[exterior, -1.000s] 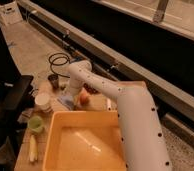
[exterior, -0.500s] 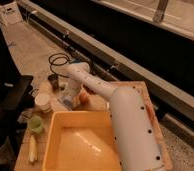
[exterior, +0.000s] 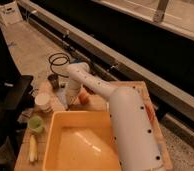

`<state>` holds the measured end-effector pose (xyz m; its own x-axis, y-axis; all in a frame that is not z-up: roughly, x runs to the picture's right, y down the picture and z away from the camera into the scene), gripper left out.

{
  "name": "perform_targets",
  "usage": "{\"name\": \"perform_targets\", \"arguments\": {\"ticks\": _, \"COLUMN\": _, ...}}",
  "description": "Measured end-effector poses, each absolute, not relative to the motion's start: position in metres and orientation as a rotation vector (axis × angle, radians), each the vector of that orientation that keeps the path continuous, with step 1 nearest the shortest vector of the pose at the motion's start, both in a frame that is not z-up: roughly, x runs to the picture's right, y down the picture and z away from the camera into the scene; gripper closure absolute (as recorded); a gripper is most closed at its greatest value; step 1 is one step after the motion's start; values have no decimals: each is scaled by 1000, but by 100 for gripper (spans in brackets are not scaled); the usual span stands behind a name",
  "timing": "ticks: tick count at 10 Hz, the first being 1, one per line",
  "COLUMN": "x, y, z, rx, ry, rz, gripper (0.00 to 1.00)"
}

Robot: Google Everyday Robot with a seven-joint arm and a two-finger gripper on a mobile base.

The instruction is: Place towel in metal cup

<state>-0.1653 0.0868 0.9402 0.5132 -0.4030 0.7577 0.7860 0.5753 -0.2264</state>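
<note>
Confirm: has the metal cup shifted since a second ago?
No. The metal cup sits at the same spot behind the white cup; the gripper is down beside that cup.

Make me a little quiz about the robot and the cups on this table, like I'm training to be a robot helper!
1. True or false: the metal cup stands inside the yellow tub.
2. Where is the gripper?
A: down at the table, between the white cup and the orange thing
B: inside the tub
C: high in the air
3. Fill in: the cup standing between the metal cup and the green cup is ____.
Key:
1. False. It stands on the table, outside the tub.
2. A, with its jaws shut.
3. White.
</note>
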Motion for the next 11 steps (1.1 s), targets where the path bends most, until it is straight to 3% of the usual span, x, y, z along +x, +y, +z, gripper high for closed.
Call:
{"name": "perform_targets", "arguments": {"ticks": 7, "x": -167, "y": 84, "z": 935, "rx": -574, "ry": -720, "rz": -783, "gripper": 100}}
{"name": "perform_targets", "arguments": {"ticks": 11, "x": -164, "y": 32, "z": 882, "rx": -408, "ry": -760, "rz": -788, "gripper": 100}}
